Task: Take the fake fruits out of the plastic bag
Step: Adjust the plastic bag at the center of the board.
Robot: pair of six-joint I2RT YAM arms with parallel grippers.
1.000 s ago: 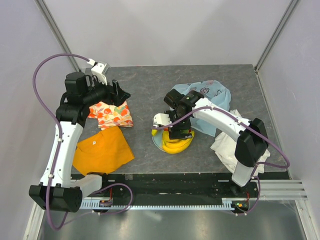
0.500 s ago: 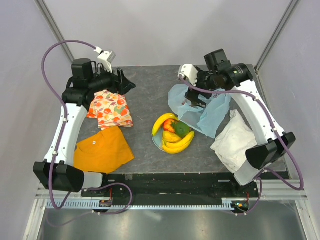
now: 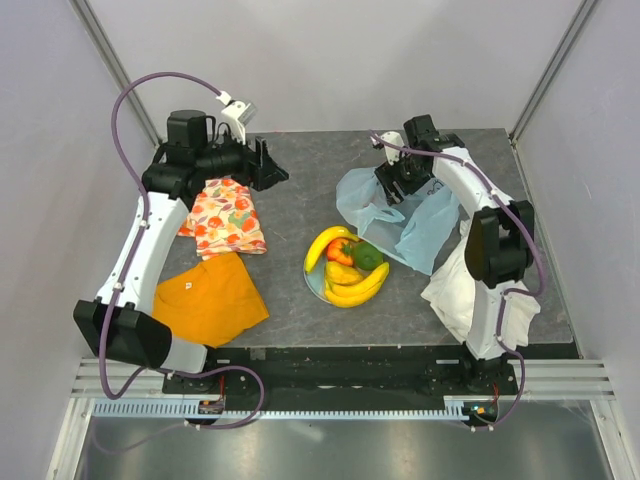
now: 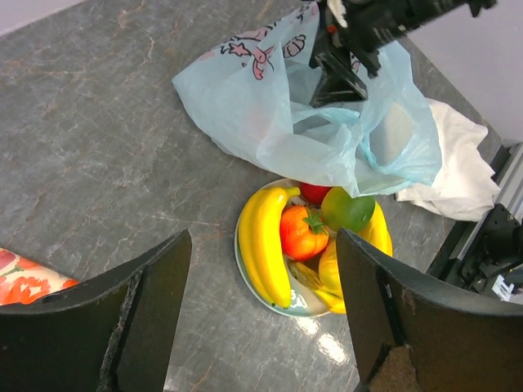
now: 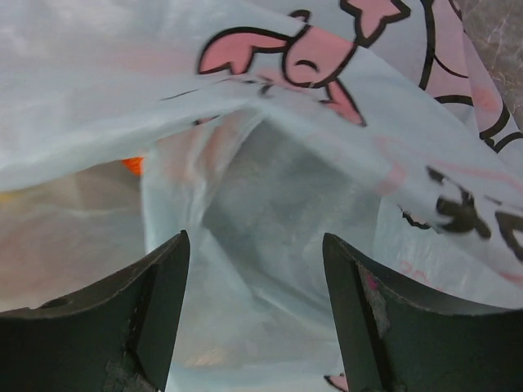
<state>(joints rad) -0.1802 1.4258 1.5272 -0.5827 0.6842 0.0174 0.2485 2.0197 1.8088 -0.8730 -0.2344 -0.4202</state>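
The fake fruits (image 3: 347, 268) are sitting heaped on a plate (image 3: 312, 285) in the middle of the worktop (image 3: 300, 200). The job is looking nearly finished. The plastic bag (image 3: 415, 225) is slumping just behind them, seemingly emptied. The right fingers (image 5: 139, 327) are hovering spread at its mouth, and the left fingers (image 4: 122, 327) are spread, gripping nothing.

One plate (image 4: 298, 306) of fake fruit, one plastic bag (image 4: 261, 106), three cloths.

On the plate lie at least two bananas (image 4: 268, 245), with more yellow pieces under them that cannot be counted apart. There is also one orange-red stalked fruit (image 4: 301, 233), one red fruit (image 4: 314, 193) and one green fruit (image 4: 346, 210). Left of the plate are two cloths: one fruit-patterned cloth (image 3: 225, 220) and one plain orange cloth (image 3: 205, 298). Right of the plate is one white cloth (image 3: 460, 285).
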